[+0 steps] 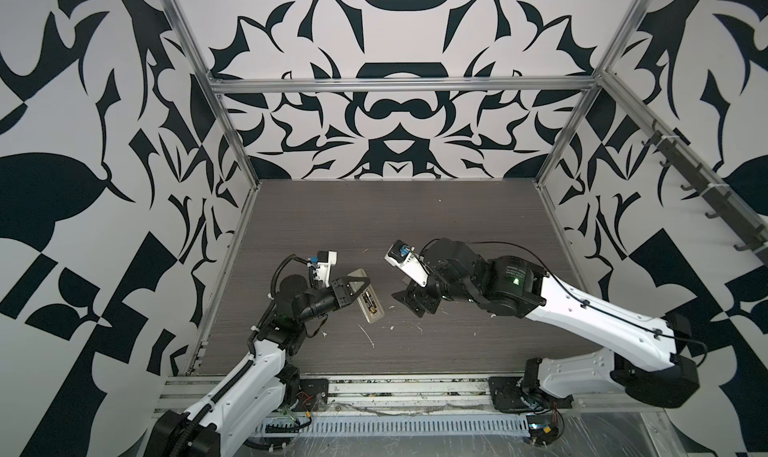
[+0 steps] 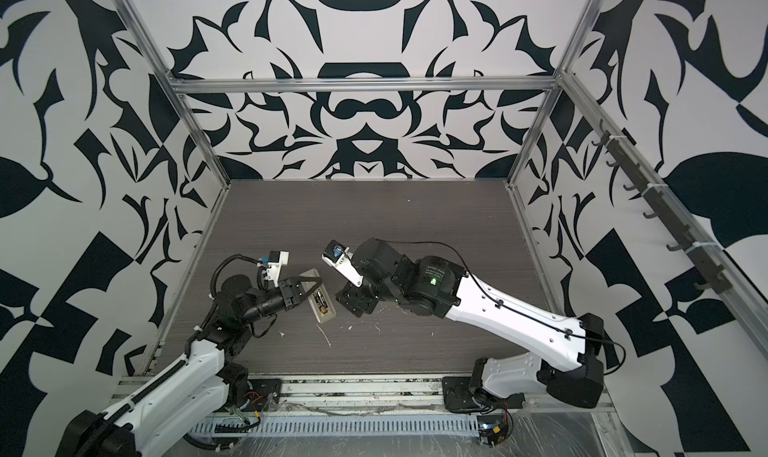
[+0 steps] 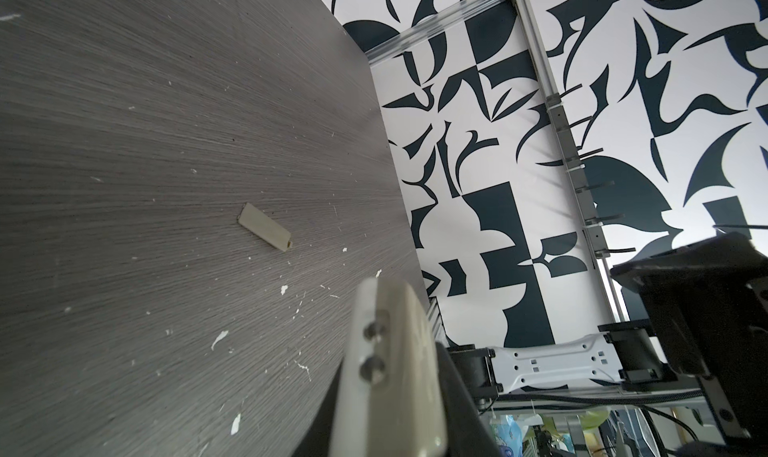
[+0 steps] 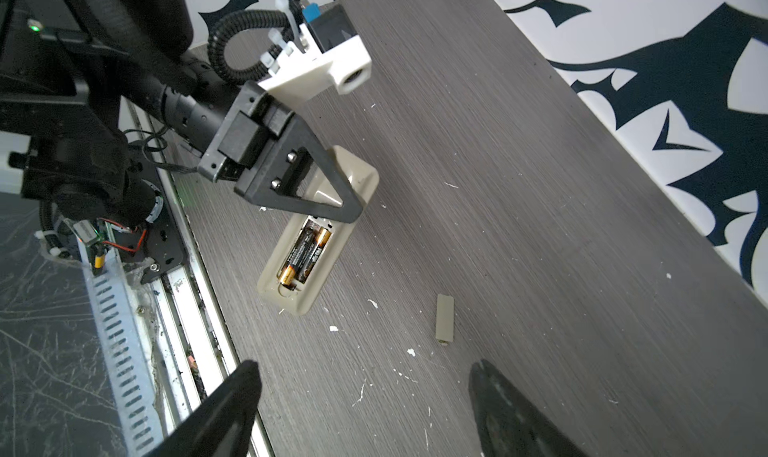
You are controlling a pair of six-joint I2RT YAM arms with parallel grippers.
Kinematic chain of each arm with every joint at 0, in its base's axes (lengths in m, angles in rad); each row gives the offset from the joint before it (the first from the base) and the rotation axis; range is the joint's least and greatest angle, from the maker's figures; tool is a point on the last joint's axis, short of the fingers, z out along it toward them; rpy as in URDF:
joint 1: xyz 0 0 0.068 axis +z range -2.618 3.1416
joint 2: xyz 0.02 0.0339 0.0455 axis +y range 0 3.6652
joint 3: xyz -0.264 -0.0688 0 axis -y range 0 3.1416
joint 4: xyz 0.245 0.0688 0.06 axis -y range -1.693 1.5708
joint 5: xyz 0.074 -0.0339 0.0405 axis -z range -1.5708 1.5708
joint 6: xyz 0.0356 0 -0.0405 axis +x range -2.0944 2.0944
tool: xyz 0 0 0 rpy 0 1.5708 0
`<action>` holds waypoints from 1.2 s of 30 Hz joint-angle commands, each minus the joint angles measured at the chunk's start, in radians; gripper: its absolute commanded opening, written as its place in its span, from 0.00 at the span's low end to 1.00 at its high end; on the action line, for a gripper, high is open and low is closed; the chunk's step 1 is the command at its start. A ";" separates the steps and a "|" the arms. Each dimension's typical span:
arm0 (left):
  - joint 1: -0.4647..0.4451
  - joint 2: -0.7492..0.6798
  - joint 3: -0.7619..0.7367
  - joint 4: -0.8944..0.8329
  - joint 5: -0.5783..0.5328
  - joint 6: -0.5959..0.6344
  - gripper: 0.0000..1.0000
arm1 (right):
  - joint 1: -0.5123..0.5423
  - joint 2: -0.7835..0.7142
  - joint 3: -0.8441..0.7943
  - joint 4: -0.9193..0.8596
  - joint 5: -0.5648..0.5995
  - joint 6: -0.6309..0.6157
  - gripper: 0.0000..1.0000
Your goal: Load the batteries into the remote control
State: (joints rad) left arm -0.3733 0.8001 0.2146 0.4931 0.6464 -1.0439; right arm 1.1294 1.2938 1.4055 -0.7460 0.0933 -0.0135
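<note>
Two batteries [image 4: 305, 253] in remote control [image 4: 297, 301] (clearest in right wrist view)

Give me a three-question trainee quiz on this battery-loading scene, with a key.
1. True or false: both batteries sit inside the open back compartment of the remote control.
2. The left end effector is shut on: A a battery, B the remote control, C nothing.
3. Fill in: the right end effector is ___ and holds nothing.
Key: 1 true; 2 B; 3 open.
</note>
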 commanded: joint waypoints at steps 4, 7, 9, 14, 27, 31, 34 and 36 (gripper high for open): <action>0.001 -0.024 0.020 0.012 0.049 -0.001 0.00 | 0.004 0.017 0.031 0.043 -0.036 -0.089 0.90; 0.001 -0.017 0.025 0.007 0.059 0.010 0.00 | 0.004 0.033 0.040 0.040 -0.074 -0.108 0.92; 0.002 -0.005 0.030 0.010 0.069 0.011 0.00 | 0.006 0.029 0.032 0.043 -0.101 -0.124 0.93; 0.001 0.009 0.029 0.035 0.090 0.000 0.00 | 0.010 0.032 0.033 0.029 -0.115 -0.163 0.92; 0.001 0.063 0.036 0.106 0.168 -0.015 0.00 | 0.103 0.152 0.121 -0.022 -0.012 -0.226 0.97; 0.001 0.064 0.035 0.131 0.185 -0.031 0.00 | 0.122 0.155 0.110 -0.013 -0.011 -0.242 0.89; 0.001 0.056 0.034 0.140 0.200 -0.038 0.00 | 0.138 0.154 0.093 -0.013 0.006 -0.263 0.85; 0.002 0.056 0.032 0.146 0.203 -0.042 0.00 | 0.149 0.151 0.077 -0.006 0.021 -0.277 0.84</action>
State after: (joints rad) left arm -0.3733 0.8669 0.2192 0.5823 0.8165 -1.0672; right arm 1.2644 1.4704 1.4879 -0.7650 0.0776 -0.2623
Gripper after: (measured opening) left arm 0.250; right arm 0.839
